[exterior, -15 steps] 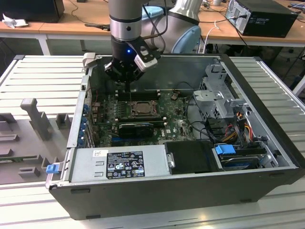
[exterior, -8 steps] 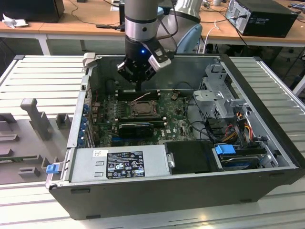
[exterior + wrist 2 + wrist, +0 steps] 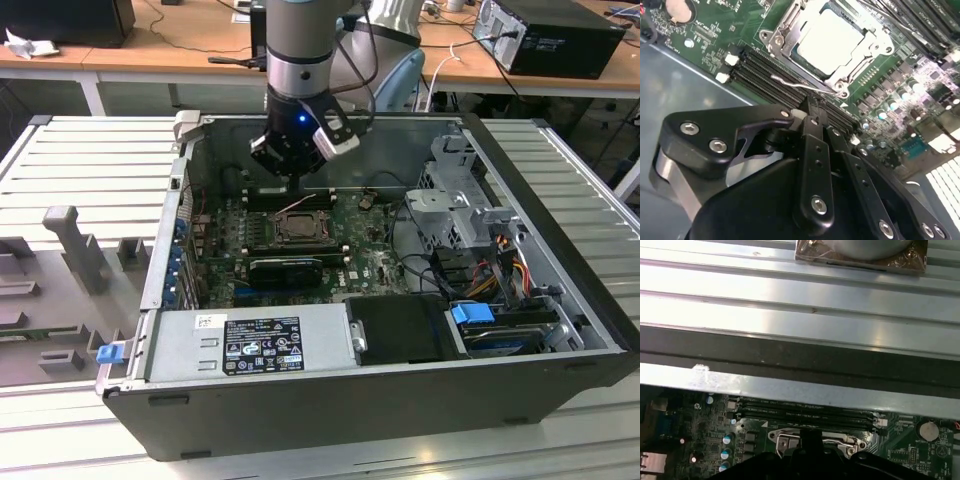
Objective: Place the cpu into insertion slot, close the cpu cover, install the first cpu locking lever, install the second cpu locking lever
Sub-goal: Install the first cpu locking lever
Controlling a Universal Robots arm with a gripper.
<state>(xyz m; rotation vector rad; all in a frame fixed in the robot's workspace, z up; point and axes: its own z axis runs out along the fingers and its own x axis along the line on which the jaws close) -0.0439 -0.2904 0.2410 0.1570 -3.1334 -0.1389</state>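
Pincer [image 3: 288,170] over PC case [image 3: 400,400], ribbed table [image 3: 90,170].

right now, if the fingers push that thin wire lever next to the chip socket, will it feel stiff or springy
Probably springy: the lever is a thin bent metal rod, so it should flex before it moves. Its bare shiny surface could let the fingers slide off. It likely swings rather than lifts free, since one end seems anchored at the cover around the chip.
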